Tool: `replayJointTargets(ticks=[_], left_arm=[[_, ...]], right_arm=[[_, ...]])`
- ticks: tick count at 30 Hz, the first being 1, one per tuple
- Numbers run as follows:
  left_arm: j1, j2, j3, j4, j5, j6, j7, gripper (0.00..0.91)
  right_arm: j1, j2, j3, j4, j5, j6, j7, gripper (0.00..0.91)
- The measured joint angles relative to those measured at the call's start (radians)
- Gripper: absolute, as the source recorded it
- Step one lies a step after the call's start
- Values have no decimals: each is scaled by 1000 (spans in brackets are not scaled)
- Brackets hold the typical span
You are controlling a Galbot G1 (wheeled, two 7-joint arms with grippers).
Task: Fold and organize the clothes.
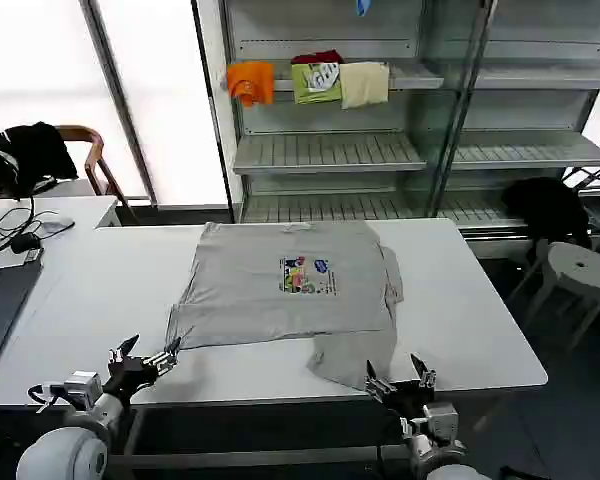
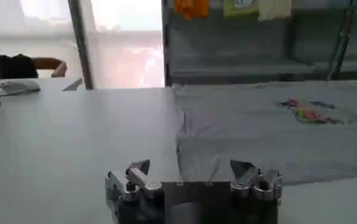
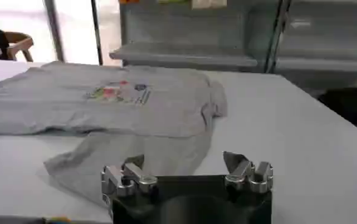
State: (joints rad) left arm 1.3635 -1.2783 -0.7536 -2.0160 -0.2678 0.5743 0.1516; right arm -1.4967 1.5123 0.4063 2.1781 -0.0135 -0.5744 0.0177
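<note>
Left gripper (image 1: 145, 364) and right gripper (image 1: 400, 379), fingers spread and empty, are held at the near edge of the table (image 1: 480, 300). The grey shirt (image 1: 280, 290) is spread mid-table; being light and limp, it is best pinched at hem corners.

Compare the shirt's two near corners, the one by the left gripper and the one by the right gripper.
The corner by the left gripper lies flat, in line with the grey shirt's hem; the corner by the right gripper is a loose flap hanging past that hem toward the table edge. The left corner looks creased, the right flap mostly smooth. Each has an open gripper right beside it.
</note>
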Motion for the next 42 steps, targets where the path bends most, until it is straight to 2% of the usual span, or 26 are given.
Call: replayJointTargets(ticks=[7,13,14,15,16,17,18,19,20,29,42], left_arm=[[-9,8,0,30,21,-3,2,907],[-19,9,10,52,34,-4,3,826],[-19,9,13,55,36,-4,3,736],[-19,10,16,58,38,-5,4,695],[-17,12,18,61,39,-6,6,584],[-16,13,20,62,39,-8,7,494],[-15,13,23,64,39,-10,8,292],[-15,13,26,65,40,-11,10,111],[-15,12,28,65,39,-12,11,20],[-18,7,49,74,43,-20,19,0],[-17,9,40,65,4,-57,21,0]], right_arm=[[1,5,-19,-27,3,-1,2,897],[6,13,-31,-47,0,2,2,736],[6,13,-32,-51,-2,2,2,635],[6,12,-32,-52,-2,2,1,474],[6,12,-34,-55,-3,2,0,262],[5,12,-35,-57,-3,2,-1,151],[5,12,-35,-59,-4,2,-2,0],[5,12,-36,-60,-4,2,-3,0],[5,12,-36,-61,-5,3,-4,0],[-3,6,-37,-64,-7,14,-12,0],[5,15,-27,-48,9,69,2,0]])
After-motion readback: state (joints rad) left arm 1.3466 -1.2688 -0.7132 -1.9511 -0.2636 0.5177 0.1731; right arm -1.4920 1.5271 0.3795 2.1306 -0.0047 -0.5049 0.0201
